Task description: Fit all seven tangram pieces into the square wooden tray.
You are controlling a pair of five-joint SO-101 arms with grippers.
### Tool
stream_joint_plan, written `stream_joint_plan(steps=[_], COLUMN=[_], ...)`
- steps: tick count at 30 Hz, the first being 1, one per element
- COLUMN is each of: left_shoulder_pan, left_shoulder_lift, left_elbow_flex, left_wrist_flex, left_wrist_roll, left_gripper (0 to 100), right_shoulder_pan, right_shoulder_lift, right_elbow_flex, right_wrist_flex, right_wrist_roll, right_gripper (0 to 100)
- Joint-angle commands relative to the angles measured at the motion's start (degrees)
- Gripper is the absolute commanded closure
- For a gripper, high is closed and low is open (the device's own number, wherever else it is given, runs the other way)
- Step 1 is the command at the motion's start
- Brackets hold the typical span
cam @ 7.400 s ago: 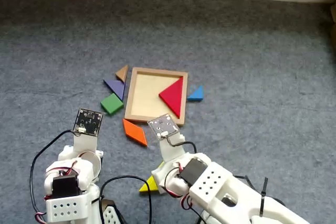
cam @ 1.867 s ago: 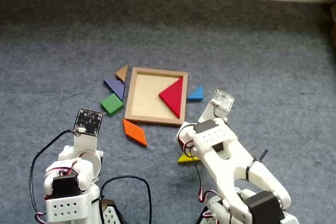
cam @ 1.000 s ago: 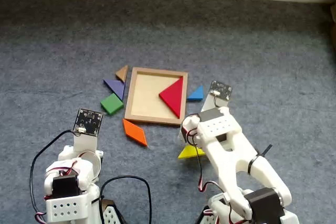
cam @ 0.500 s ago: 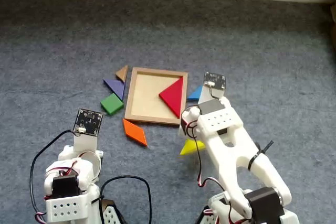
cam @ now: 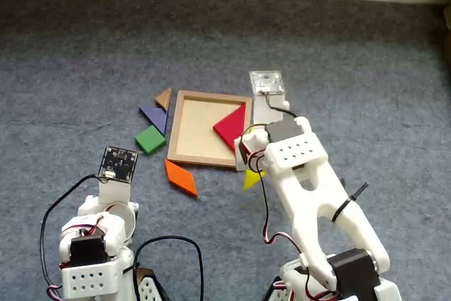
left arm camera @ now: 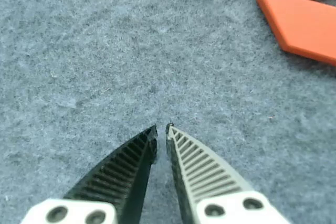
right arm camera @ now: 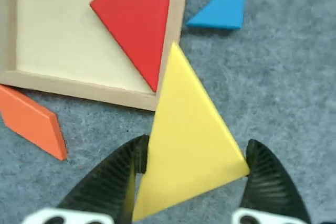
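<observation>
Covered in grey carpet point(cam: 84, 54). Bears a wooden tray point(cam: 204, 161) near the middle. Toward the left edge, a tan triangle point(cam: 164, 98), purple piece point(cam: 154, 118) and green square point(cam: 149, 139). Toward the near edge, an orange parallelogram point(cam: 181, 177). Toward the right, a blue triangle point(right arm camera: 221, 10).

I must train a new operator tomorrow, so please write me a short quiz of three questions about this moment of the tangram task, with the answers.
1. True or false: the yellow wooden triangle lies flat inside the square wooden tray.
2. Which piece lies inside the tray? A) orange wooden parallelogram B) red wooden triangle C) green wooden square
3. How many pieces rest on the grey carpet outside the tray?

Key: 1. False; the right arm's jaws hold it above the tray's corner. 2. B. 3. Five.
</observation>
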Motion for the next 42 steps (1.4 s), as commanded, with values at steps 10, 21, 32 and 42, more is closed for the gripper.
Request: stream_joint_plan(steps=[10, 21, 32, 42], left_shoulder_pan=[0.4, 0.4, 0.4, 0.4], left_shoulder_lift=[-1.5, -1.5, -1.5, -1.5], left_elbow_flex=[1.1, 1.1, 1.1, 1.1], left_wrist_flex=[0.4, 0.4, 0.4, 0.4], left_wrist_roll=[0.4, 0.4, 0.4, 0.4], left_gripper=[94, 94, 94, 94], right_shoulder_pan=[-8.7, -13.1, -13.8, -10.6], right_shoulder_lift=[-0.5, -0.5, 1.5, 20.0], right_elbow_flex=[-2.6, 2.2, 6.3, -7.3], right_wrist_flex=[-13.4, -22.6, -30.8, -31.0], right_wrist_roll=[33.1, 46.0, 51.3, 51.9], right_gripper=[79.7, 80.0, 80.0, 80.0])
